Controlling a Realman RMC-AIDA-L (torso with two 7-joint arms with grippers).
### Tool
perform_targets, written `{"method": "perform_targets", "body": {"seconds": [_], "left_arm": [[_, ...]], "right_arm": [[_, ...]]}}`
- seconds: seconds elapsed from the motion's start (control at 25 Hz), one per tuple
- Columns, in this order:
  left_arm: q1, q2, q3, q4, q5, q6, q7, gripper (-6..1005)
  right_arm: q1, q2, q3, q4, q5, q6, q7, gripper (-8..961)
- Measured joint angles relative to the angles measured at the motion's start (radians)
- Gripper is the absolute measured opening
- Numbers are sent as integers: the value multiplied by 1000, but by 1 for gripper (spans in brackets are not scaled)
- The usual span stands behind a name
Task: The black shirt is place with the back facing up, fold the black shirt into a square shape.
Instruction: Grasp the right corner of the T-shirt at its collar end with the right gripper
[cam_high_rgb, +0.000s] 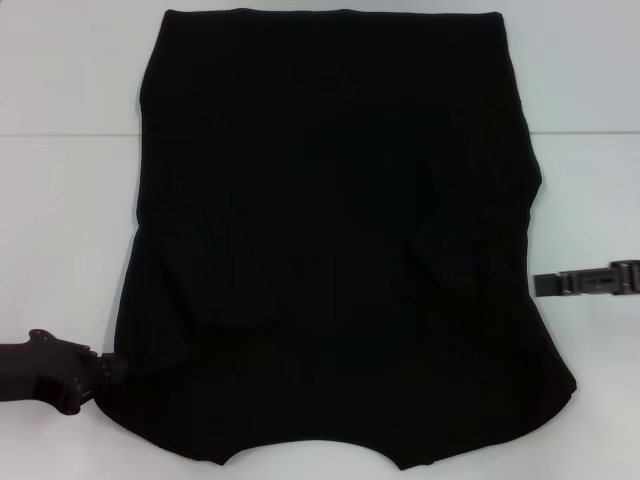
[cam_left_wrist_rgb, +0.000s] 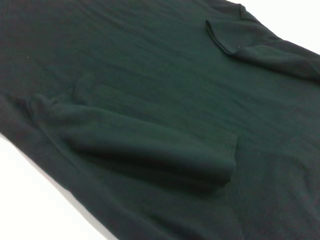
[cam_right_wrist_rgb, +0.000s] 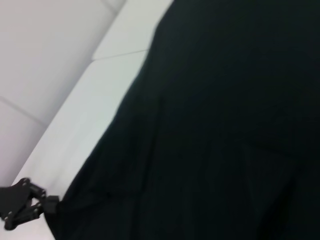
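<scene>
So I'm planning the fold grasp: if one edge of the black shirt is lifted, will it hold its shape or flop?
The black shirt will likely flop: it lies limp on the table, with soft creases and a sleeve folded onto itself. Lifted at one point, it would probably drape and bunch rather than rise flat.

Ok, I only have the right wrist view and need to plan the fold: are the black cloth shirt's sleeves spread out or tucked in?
Observer: Tucked in. The left wrist view shows a short sleeve folded over the plain black cloth T-shirt.
Operator: Where's the neckline?
Observer: The curved neckline is on the edge nearest the robot.
Operator: And the claws?
Observer: The right claw is over the white table, beside the shirt's right edge; the left claw is at its near-left corner.
</scene>
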Motion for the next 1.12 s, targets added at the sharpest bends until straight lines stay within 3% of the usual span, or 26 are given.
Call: {"method": "perform_targets", "body": {"seconds": [0.16, 0.4, 0.84, 1.12], "left_arm": [[6, 0, -21, 0, 0, 12, 3, 55], [10, 1, -53, 0, -3, 14, 8, 55], [9, 5, -74, -1, -22, 8, 9, 56], [8, 4, -75, -2, -23, 10, 9, 56]], "right_arm": [[-38, -26, 7, 1, -2, 6, 28, 752], [-43, -30, 23, 2, -85, 10, 58, 736], [23, -1, 20, 57, -235, 47, 88, 738], [71, 28, 18, 95, -312, 66, 88, 737]]}}
